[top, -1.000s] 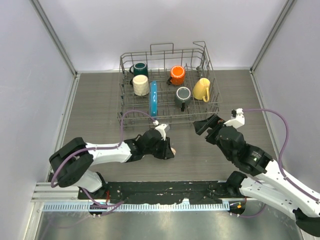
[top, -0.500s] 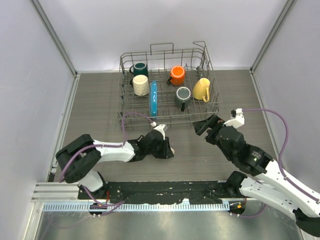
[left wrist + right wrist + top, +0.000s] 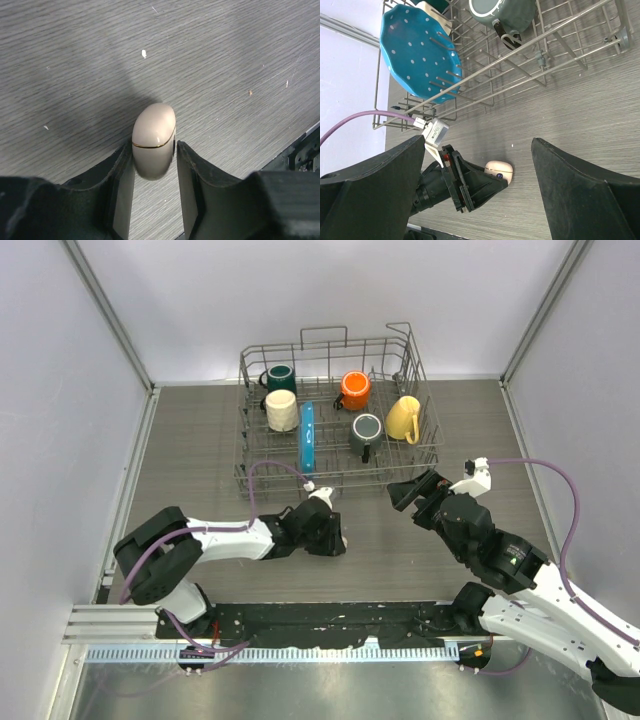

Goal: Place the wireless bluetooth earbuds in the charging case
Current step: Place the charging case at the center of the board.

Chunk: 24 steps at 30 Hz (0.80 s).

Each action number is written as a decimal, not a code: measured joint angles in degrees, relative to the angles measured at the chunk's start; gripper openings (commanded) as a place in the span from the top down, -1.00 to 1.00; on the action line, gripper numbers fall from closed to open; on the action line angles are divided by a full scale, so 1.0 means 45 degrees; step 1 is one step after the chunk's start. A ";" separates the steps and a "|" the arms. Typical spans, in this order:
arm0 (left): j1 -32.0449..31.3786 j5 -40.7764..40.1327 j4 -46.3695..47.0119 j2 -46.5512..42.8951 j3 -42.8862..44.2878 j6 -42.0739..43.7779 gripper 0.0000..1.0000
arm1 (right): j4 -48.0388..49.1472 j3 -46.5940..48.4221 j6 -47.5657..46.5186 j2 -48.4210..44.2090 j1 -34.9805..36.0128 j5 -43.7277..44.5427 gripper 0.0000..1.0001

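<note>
The beige charging case (image 3: 154,132) lies shut on the grey table, a thin gold seam round it. It also shows in the top view (image 3: 344,538) and in the right wrist view (image 3: 499,170). My left gripper (image 3: 154,150) is low on the table (image 3: 338,536), its two fingertips opening around the near end of the case. My right gripper (image 3: 418,492) is wide open and empty (image 3: 479,141), held above the table to the right of the case. No white earbuds are in view.
A wire dish rack (image 3: 325,345) stands at the back. It holds a blue dotted plate (image 3: 307,435) (image 3: 420,55), a grey-green mug (image 3: 367,428) (image 3: 502,12), and orange (image 3: 355,390), yellow (image 3: 403,418), cream (image 3: 282,410) and dark green (image 3: 281,377) mugs.
My left arm has shifted slightly, its gripper staying at the case. The right arm has barely moved.
</note>
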 measured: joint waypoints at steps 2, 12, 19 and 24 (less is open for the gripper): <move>-0.0005 -0.0087 -0.0277 -0.0005 0.0107 0.0136 0.12 | 0.0000 -0.0010 0.0000 0.0000 0.0000 0.0000 -0.86; -0.0019 -0.0408 -0.1195 -0.0010 0.0534 0.0578 0.01 | 0.0024 -0.0160 0.0005 0.0005 0.0000 -0.0010 -0.86; -0.0029 -0.0845 -0.2453 -0.0024 0.1069 0.0899 -0.04 | 0.0024 -0.0160 0.0005 0.0029 0.0000 -0.0039 -0.86; -0.0039 -0.1413 -0.3245 -0.0321 0.1219 0.1273 -0.08 | 0.0034 -0.0209 0.0005 0.0029 0.0000 -0.0092 -0.86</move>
